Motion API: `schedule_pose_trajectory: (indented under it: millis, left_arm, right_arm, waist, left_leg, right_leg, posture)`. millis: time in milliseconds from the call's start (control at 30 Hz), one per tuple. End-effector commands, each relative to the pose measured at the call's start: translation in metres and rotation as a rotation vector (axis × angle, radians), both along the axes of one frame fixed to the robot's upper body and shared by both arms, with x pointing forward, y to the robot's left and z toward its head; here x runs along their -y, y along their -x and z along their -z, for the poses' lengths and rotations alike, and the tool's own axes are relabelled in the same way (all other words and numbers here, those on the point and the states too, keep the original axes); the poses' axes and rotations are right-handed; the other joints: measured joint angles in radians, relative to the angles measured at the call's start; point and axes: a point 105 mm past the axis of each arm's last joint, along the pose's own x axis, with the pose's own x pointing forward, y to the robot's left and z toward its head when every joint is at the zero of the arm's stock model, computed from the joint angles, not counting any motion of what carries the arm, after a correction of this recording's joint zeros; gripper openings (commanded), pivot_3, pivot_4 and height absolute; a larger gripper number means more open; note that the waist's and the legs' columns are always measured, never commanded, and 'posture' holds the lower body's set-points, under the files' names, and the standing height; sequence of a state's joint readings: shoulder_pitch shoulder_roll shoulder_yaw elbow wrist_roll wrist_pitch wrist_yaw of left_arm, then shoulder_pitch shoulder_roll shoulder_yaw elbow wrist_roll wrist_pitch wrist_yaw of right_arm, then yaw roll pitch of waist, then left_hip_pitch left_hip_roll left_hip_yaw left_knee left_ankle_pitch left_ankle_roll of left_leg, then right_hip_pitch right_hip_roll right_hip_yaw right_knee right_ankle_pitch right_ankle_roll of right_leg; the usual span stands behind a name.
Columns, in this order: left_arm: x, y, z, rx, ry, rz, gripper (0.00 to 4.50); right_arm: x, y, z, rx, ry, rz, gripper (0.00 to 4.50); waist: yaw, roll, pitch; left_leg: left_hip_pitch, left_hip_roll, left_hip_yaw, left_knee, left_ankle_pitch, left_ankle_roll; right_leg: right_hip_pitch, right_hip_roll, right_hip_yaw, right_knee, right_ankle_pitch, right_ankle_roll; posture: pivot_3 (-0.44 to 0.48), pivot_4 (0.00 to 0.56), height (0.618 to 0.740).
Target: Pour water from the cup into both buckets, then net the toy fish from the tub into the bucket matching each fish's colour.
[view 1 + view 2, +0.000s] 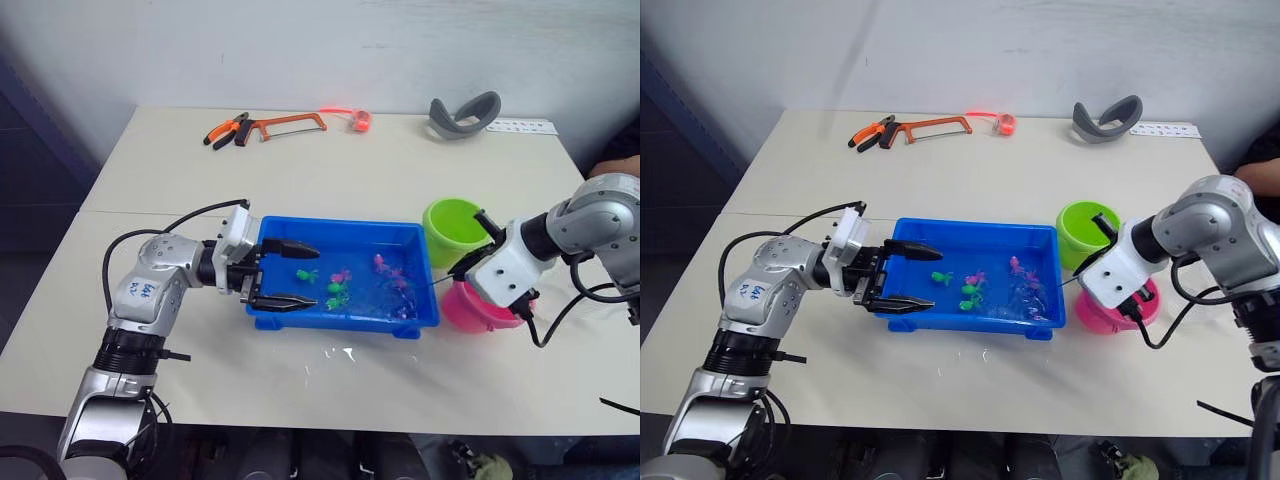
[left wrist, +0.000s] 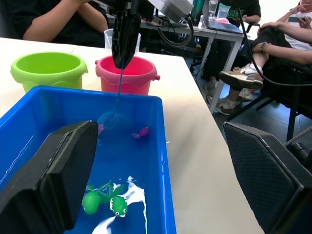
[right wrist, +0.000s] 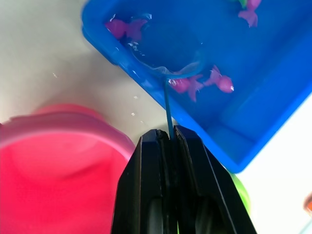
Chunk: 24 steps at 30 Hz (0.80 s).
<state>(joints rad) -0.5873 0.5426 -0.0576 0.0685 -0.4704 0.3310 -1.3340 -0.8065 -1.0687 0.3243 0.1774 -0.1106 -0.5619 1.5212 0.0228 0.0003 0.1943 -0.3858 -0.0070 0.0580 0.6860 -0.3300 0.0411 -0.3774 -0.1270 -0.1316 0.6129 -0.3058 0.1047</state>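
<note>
On the tabletop (image 1: 330, 400), the tub (image 1: 345, 318) is lying with its long axis running left to right across the robot's front. It is a shallow, bright blue rectangular tray with a flared rim, holding water and several toy fish (image 1: 338, 285), some pink and some green. The left tool (image 1: 288, 272) is spreading its two black fingers wide over the tub's left end, one finger above the water and one along the near rim. The right tool (image 3: 169, 137) is clamping its fingers on the thin blue handle of a net (image 3: 171, 80); the handle is pointing from the tool down toward the tub's right end, where the net hoop is dipping into the water beside two pink fish. The green bucket (image 1: 455, 230) and the pink bucket (image 1: 478, 310) are standing upright just beside the tub's right end.
</note>
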Motion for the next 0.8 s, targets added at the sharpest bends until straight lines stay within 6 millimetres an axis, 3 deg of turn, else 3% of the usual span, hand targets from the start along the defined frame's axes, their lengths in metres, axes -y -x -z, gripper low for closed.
schedule_pose_trajectory:
  millis: [33, 267, 500, 800]
  left_arm:
    - [0.002, -0.001, -0.01, 0.038, 0.022, 0.02, 4.45]
    - [0.002, -0.001, -0.01, 0.039, 0.022, 0.022, 4.45]
    - [0.0, -0.001, -0.01, 0.038, 0.024, 0.014, 4.45]
    - [-0.002, 0.0, -0.008, 0.036, 0.028, 0.0, 4.45]
  right_arm:
    - [0.001, 0.012, -0.007, -0.043, 0.029, -0.023, 0.0]
    - [-0.005, 0.016, -0.016, -0.081, -0.021, -0.005, 0.0]
    - [-0.011, 0.014, -0.029, -0.15, -0.189, 0.113, 0.0]
    - [0.002, 0.0, -0.037, -0.131, -0.287, 0.243, 0.0]
  waist:
    - [0.0, 0.0, 0.0]
    - [-0.001, 0.0, 0.0]
    - [-0.001, 0.0, 0.0]
    - [-0.001, 0.0, 0.0]
  left_leg:
    - [0.0, 0.0, 0.0, 0.0, 0.0, 0.0]
    - [0.0, 0.0, 0.0, 0.0, 0.0, 0.0]
    - [0.0, 0.0, 0.0, 0.0, 0.0, 0.0]
    - [0.0, 0.0, 0.0, 0.0, 0.0, 0.0]
  right_leg:
    - [0.0, 0.0, 0.0, 0.0, 0.0, 0.0]
    - [0.0, 0.0, 0.0, 0.0, 0.0, 0.0]
    - [0.0, 0.0, 0.0, 0.0, 0.0, 0.0]
    - [0.0, 0.0, 0.0, 0.0, 0.0, 0.0]
  posture:
    - [0.0, 0.15, 0.74]
    - [0.0, 0.15, 0.74]
    - [0.0, 0.15, 0.74]
    - [0.0, 0.15, 0.74]
